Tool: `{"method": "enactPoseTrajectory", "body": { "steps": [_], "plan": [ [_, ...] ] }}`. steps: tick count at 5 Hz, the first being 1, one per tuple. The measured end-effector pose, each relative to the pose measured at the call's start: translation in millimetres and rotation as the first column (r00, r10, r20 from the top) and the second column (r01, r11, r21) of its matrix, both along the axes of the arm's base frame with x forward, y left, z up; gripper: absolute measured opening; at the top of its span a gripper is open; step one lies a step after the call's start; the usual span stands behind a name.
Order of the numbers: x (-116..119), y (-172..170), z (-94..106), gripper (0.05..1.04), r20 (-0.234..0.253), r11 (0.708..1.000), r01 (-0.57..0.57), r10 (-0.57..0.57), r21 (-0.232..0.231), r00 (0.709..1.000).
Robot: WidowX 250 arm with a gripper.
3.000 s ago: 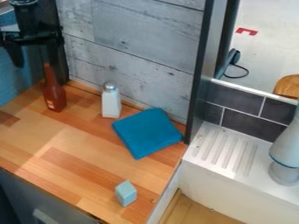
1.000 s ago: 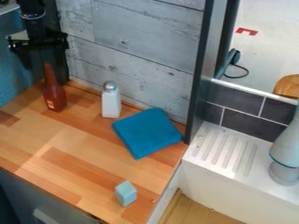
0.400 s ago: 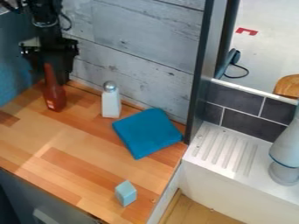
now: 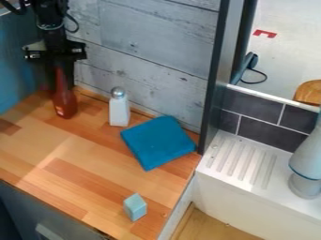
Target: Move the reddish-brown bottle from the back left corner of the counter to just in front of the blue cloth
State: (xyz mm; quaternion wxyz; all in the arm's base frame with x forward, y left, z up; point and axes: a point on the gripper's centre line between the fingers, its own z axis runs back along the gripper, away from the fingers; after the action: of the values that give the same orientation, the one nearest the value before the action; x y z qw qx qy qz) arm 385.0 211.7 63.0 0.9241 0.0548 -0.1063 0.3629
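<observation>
Closing around the neck of a red-brown bottle [image 4: 64, 107], the black gripper [image 4: 61, 86] is hanging at the upper left, with its fingers [image 4: 69, 72] pressing in from both sides. We are seeing the bottle's smooth, rounded body widening below the slim neck, at the back left of the table [image 4: 94, 152], but we are not managing to tell what is inside.

Just to the right, we are finding a white, square-sided shaker [image 4: 119, 112] standing upright under a rounded, metallic-looking cap; its contents are staying hidden from us. Beside it, a folded blue cloth [image 4: 158, 143] is lying flat in a soft, roughly square pad. Nearer the front edge, a small pale-blue block [image 4: 135, 207] is showing us flat faces and a level top.

The table is displaying glossy wood strips in mixed tones, and weathered grey boards [image 4: 156, 42] are rising behind. At the right, we are viewing a white sink [image 4: 246, 164] with parallel grooves along its ledge, dark rectangular tiles [image 4: 251, 105] behind and a smooth grey faucet [image 4: 306, 161] above.
</observation>
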Motion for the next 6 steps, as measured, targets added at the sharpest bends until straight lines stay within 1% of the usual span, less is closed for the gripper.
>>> {"method": "enactPoseTrajectory", "body": {
  "steps": [1, 2, 3, 4, 5, 6],
  "plan": [
    [0, 1, 0.2, 0.332, 0.0, 1.0, -0.01, 0.01, 0.006, 1.0],
    [-1, 0, 0.2, 0.332, -0.009, 1.0, -0.013, 0.013, 0.001, 1.0],
    [-5, -4, 10.2, 0.332, 0.001, 1.0, -0.024, 0.024, -0.017, 1.0],
    [-18, -16, 56.8, 0.332, 0.095, 1.0, -0.021, 0.02, 0.011, 0.995],
    [-31, -46, 80.5, 0.332, 0.144, 0.999, 0.031, -0.035, 0.025, 0.989],
    [-35, -91, 90.2, 0.332, 0.156, 0.99, 0.137, -0.141, 0.035, 0.978]
  ]
}}
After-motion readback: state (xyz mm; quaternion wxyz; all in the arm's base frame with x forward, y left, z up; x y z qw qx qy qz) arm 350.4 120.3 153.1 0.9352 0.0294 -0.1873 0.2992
